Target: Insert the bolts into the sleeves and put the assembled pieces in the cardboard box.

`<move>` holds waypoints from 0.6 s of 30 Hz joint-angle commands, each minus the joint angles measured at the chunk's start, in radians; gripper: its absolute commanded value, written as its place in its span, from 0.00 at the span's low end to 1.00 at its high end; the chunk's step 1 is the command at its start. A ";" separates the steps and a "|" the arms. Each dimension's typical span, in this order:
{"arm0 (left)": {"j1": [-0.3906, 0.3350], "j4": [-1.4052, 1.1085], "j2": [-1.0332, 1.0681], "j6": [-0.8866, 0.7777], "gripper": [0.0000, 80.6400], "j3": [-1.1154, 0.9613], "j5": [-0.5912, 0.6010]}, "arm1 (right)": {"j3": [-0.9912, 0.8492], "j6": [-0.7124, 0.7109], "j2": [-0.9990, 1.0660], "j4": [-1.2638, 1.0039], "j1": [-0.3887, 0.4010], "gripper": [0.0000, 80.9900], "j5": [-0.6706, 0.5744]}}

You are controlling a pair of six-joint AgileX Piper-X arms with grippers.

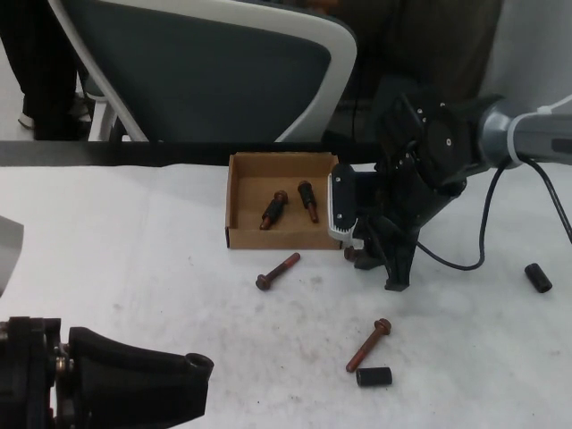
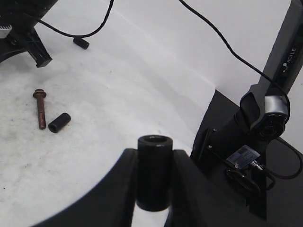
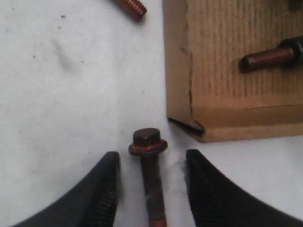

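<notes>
Right gripper (image 3: 151, 189): fingers spread, straddling bolt (image 3: 150, 170) lying flat on bench (image 1: 134, 268), just beside cardboard box (image 1: 234, 201) corner, centre of high view. Left gripper (image 2: 154, 198): pinching black sleeve (image 2: 154, 165), upright. Box holds two assembled pieces (image 1: 273, 209). Lower centre: loose bolt (image 1: 369, 345) beside loose sleeve (image 1: 374, 376).

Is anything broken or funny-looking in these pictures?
Yes. The cardboard box looks a little damaged. At the corner next to the right hand, its cardboard edge is ragged and torn, and a flap gapes open. Nothing else looks broken or spilled.
</notes>
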 commanded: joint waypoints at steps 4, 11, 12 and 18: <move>-0.004 -0.018 -0.007 -0.004 0.01 0.000 0.007 | -0.014 0.054 0.054 -0.006 0.000 0.40 -0.022; -0.004 -0.018 -0.007 -0.027 0.01 0.000 0.013 | -0.014 0.106 0.082 0.019 0.000 0.21 0.001; -0.004 -0.018 -0.007 -0.027 0.01 0.000 0.013 | -0.014 0.106 0.082 0.021 0.000 0.19 0.012; -0.004 -0.018 -0.007 -0.027 0.01 0.000 0.013 | -0.022 0.138 0.079 0.073 0.000 0.00 0.120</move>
